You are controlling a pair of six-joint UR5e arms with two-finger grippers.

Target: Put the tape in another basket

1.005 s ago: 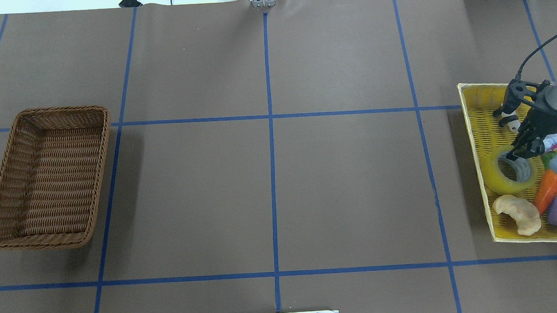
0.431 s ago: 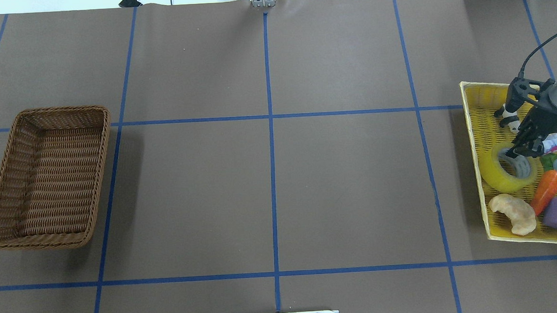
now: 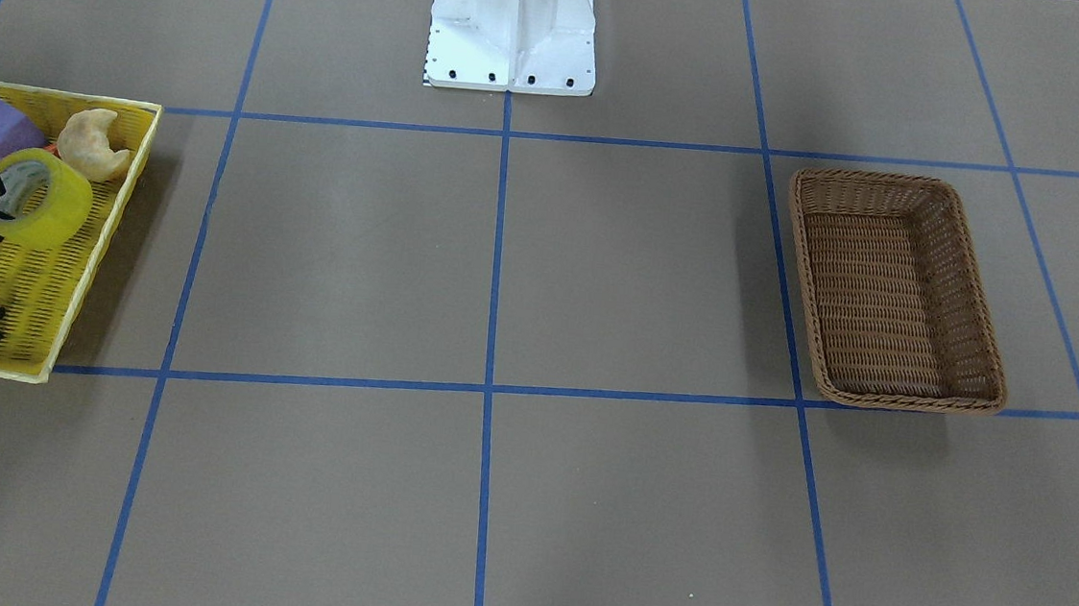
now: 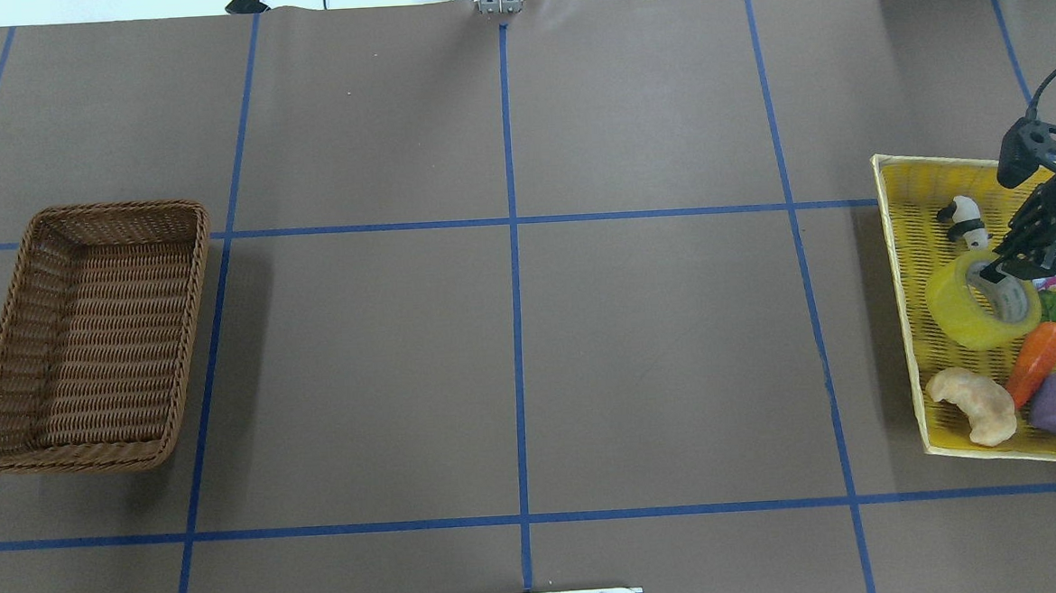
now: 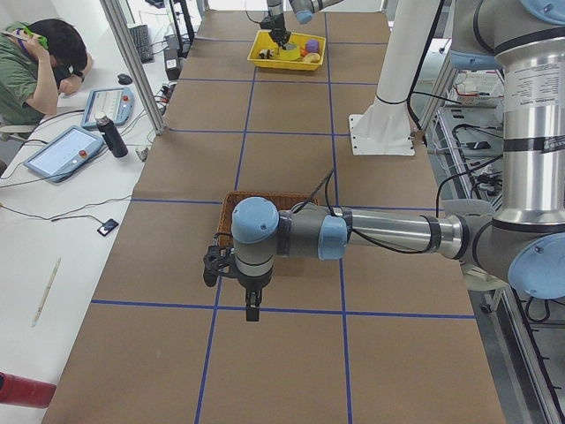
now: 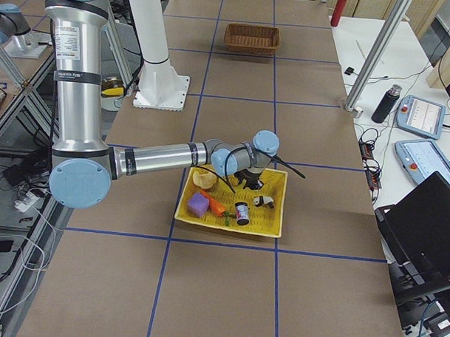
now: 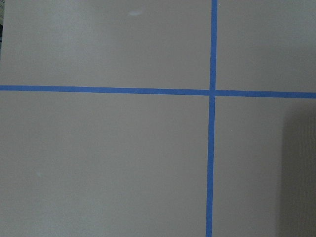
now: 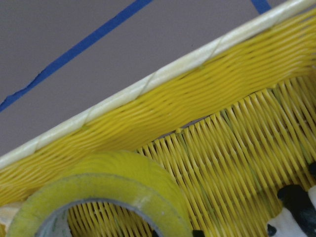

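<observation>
Overhead: since 0.4 s ago the right fingers (image 4: pixel 1004 267) have shifted right and upward. The tape (image 4: pixel 964 310) came along and is now tilted, within the yellow tray (image 4: pixel 904 223). The fingers are clamped on its wall, one inside the core. The panda toy (image 4: pixel 967 219) is now uncovered.

Front: the basket (image 3: pixel 897 293) is well apart from the tape.

Left side: the left fingers (image 5: pixel 252 309) are over the worktop (image 5: pixel 282 106) near the basket; can't tell if open or closed.

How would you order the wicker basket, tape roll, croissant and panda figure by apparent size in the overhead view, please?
1. Wicker basket, by far the largest.
2. Tape roll.
3. Croissant, only slightly smaller than the tape; a close call.
4. Panda figure, smallest.
</observation>
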